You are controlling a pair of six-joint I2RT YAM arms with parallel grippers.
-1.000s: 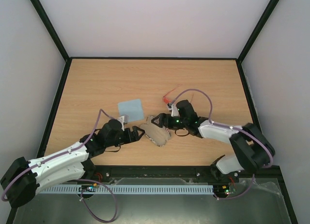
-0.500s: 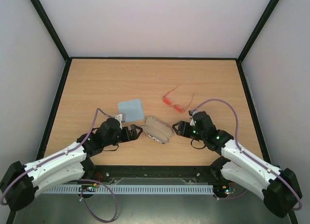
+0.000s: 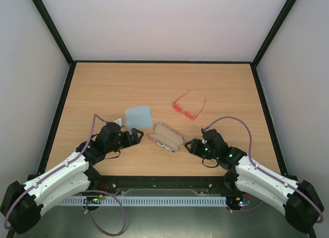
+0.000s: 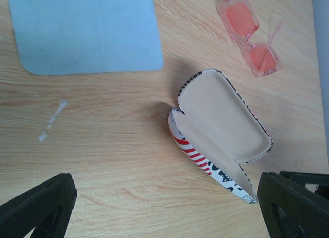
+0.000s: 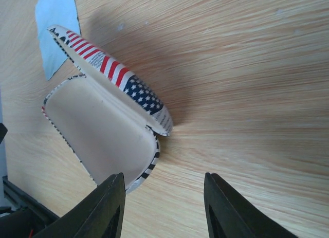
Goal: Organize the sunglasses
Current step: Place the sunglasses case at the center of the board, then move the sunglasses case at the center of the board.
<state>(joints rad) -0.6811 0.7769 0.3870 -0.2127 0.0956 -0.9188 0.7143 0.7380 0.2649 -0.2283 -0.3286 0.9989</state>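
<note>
The sunglasses point(image 3: 187, 109) lie on the table right of centre, red-orange frame and lenses, temple arms spread; they also show in the left wrist view point(image 4: 249, 40). The flag-patterned case point(image 3: 165, 137) lies open with its beige lining up, between the grippers, also in the left wrist view point(image 4: 221, 120) and the right wrist view point(image 5: 97, 127). My left gripper point(image 3: 134, 136) is open and empty, left of the case. My right gripper point(image 3: 191, 146) is open and empty, right of the case.
A light blue cloth point(image 3: 139, 116) lies flat left of the case, also in the left wrist view point(image 4: 85, 30). The table has black raised edges point(image 3: 64, 94) and white walls around it.
The right gripper has drawn back from the case toward the near edge. The case now lies open and free on the table. The sunglasses have not moved.
</note>
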